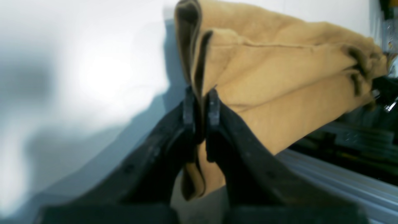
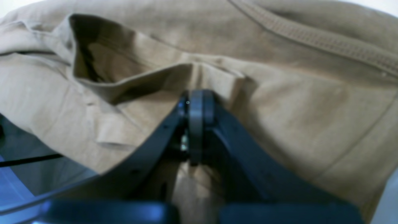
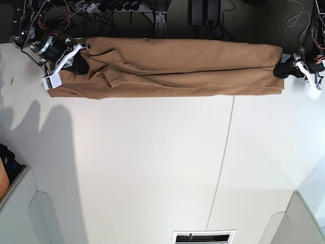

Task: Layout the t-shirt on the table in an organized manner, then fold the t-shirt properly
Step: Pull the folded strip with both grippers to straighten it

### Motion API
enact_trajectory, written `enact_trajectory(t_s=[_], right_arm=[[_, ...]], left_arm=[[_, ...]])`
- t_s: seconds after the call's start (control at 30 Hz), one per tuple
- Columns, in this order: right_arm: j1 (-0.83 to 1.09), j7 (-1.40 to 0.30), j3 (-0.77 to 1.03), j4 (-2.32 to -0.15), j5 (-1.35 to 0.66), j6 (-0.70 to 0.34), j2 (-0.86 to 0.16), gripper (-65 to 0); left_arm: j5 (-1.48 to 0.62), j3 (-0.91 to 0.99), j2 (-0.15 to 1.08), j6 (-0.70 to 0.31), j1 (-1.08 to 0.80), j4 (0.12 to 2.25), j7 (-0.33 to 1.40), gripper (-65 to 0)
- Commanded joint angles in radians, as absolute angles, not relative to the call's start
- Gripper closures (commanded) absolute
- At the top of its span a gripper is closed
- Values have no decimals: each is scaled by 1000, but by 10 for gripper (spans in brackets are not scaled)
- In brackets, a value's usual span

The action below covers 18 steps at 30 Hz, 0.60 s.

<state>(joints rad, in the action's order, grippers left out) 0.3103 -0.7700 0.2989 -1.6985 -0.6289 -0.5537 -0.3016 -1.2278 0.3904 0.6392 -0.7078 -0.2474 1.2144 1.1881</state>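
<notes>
The tan-brown t-shirt (image 3: pixel 172 68) lies stretched into a long narrow band along the far edge of the white table (image 3: pixel 152 162). At the band's right end in the base view, my left gripper (image 3: pixel 282 70) is shut on it. The left wrist view shows the gripper (image 1: pixel 201 99) with its jaws pinching a folded edge of the t-shirt (image 1: pixel 279 81), which hangs partly past the table edge. My right gripper (image 3: pixel 80 60) is at the band's left end. In the right wrist view, the gripper (image 2: pixel 196 101) is shut on a fold of the t-shirt (image 2: pixel 295 102), near the ribbed collar (image 2: pixel 326 40).
A thin dark seam (image 3: pixel 223 162) crosses the table right of centre. Cables and equipment (image 3: pixel 127 7) crowd the space behind the far edge. A metal rail (image 1: pixel 342 183) runs below the edge by the left gripper. A white vent (image 3: pixel 203 237) sits at the near edge.
</notes>
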Motion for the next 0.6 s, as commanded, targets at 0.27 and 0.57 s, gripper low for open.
enact_trajectory(t_s=[0.27,0.57], right_arm=[[250,-752,303,-1691,-580,-554,-313,0],[96,-751,303,-1497,-580,-554,-313,0]], left_arm=[[-1112,373,654,-698,-127,1218,1143,0],[-870,186,654,-698,-30,1217,982,0]])
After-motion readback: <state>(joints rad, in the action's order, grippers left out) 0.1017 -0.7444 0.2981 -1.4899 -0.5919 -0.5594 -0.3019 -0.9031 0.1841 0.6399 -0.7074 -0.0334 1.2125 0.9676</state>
